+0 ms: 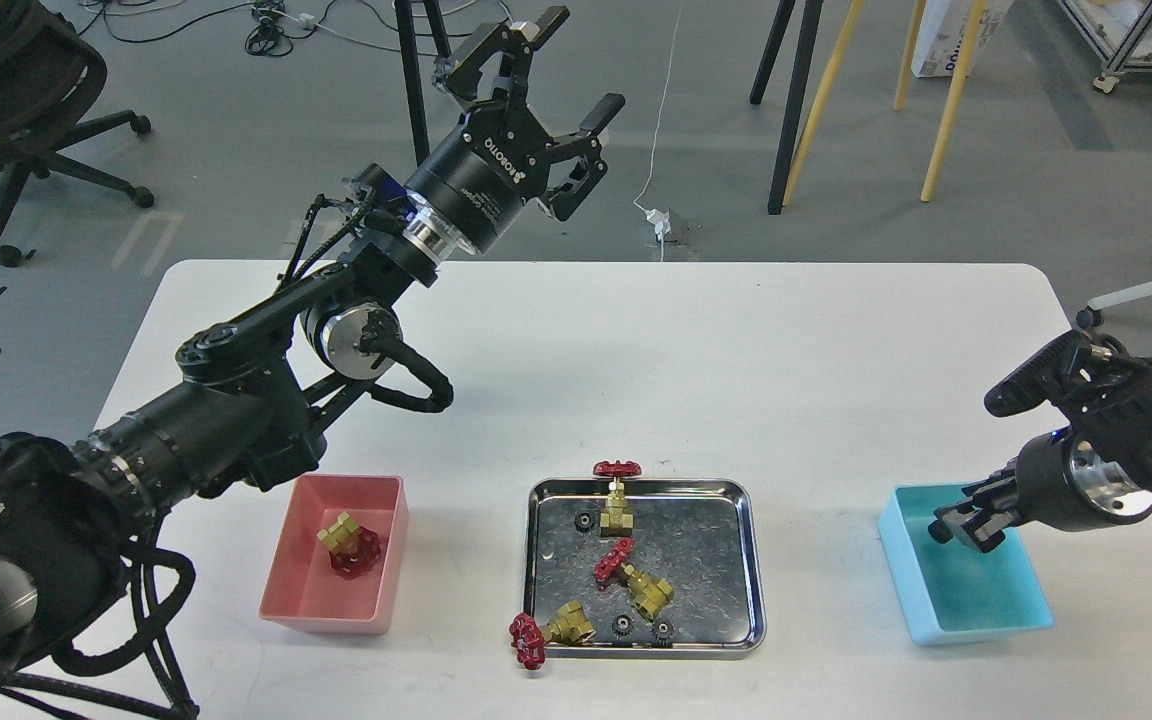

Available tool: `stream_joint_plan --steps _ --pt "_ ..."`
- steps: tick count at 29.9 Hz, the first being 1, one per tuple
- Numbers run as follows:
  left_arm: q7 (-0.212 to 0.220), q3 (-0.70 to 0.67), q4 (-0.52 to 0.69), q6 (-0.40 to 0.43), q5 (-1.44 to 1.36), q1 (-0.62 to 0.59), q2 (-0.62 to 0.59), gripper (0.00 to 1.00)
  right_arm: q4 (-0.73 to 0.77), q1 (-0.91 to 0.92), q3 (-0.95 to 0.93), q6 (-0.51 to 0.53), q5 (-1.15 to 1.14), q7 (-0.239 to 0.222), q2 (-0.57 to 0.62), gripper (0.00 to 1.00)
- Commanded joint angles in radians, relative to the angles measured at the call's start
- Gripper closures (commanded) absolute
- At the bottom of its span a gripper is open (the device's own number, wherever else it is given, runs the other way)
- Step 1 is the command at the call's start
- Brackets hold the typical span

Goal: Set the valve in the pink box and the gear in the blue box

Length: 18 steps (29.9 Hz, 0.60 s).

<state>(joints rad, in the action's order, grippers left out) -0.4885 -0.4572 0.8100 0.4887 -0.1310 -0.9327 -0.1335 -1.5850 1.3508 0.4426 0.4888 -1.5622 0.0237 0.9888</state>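
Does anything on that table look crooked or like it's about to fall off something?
Yes. One valve at the steel tray's front-left corner lies across the rim, its red wheel hanging outside over the table. Another valve leans over the back rim. The rest lie inside the tray, and one valve sits tipped over in the pink box.
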Motion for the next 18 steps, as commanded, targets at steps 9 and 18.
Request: stream_joint_plan --steps 9,18 --pt "0.0 -0.003 -0.023 0.0 -0.088 0.0 -0.081 0.18 0.322 -0.038 -0.392 -0.028 0.722 0.016 -0.08 0.01" --pt "0.0 -0.023 -0.162 0.0 -0.062 -0.029 -0.081 0.18 0.724 -0.146 -0.593 0.0 1.585 0.32 -0.29 0.01"
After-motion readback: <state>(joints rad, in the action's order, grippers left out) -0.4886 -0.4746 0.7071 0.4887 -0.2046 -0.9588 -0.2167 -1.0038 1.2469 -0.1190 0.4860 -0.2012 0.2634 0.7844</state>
